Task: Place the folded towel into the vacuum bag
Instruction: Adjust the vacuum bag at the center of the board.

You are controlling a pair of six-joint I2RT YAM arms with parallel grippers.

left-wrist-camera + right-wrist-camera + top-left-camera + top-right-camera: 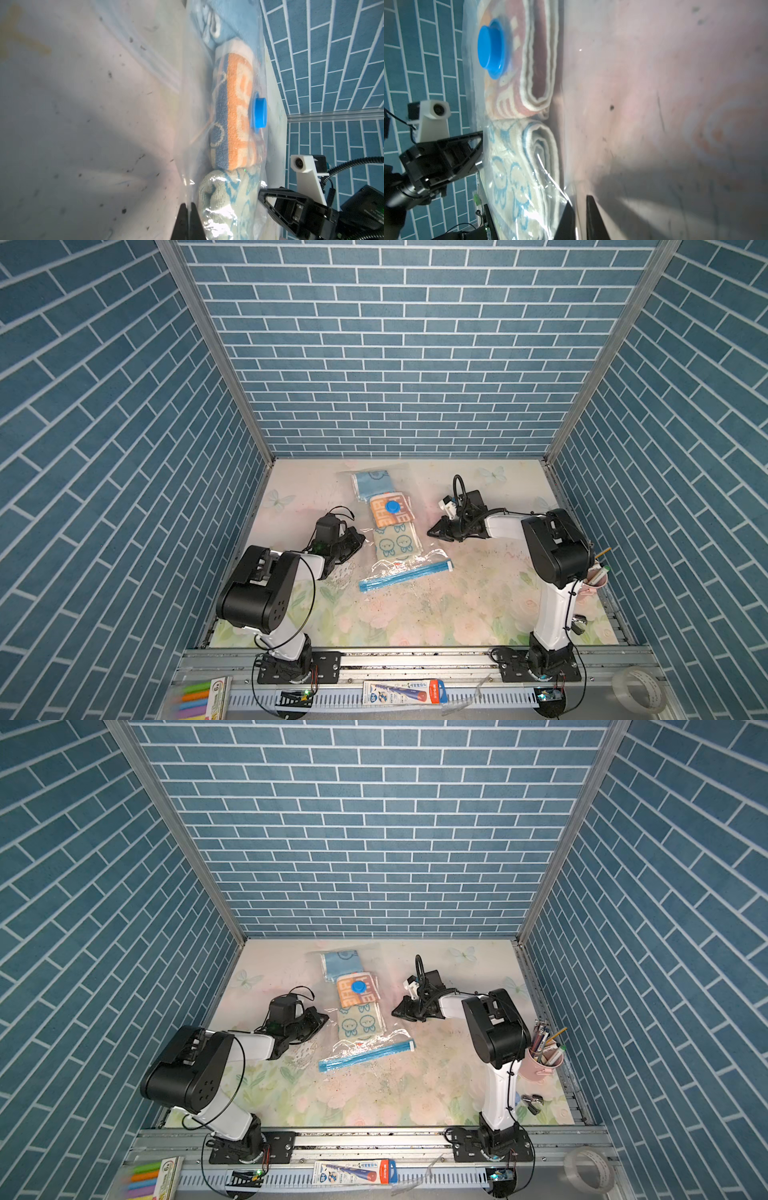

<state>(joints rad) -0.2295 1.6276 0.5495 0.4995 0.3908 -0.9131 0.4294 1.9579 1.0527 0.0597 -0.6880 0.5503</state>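
Observation:
The clear vacuum bag [388,568] lies flat mid-table in both top views, its blue zip strip [405,576] at the near end and its blue valve cap [392,506] on top. Inside sit three folded towels in a row: blue [371,484], orange [390,517], and cream with blue bunnies [395,545] nearest the zip. My left gripper [360,540] is at the bag's left edge beside the cream towel [224,199]; it [188,205] is shut on the bag's film. My right gripper [430,533] is at the right edge, its jaws [580,199] closed on the film there.
A pink pen cup [542,1067] stands at the table's right edge behind the right arm, with binder clips [532,1101] nearby. On the front rail lie a marker box [203,699], a pen pack [405,692] and a tape roll [638,695]. Blue brick walls enclose three sides.

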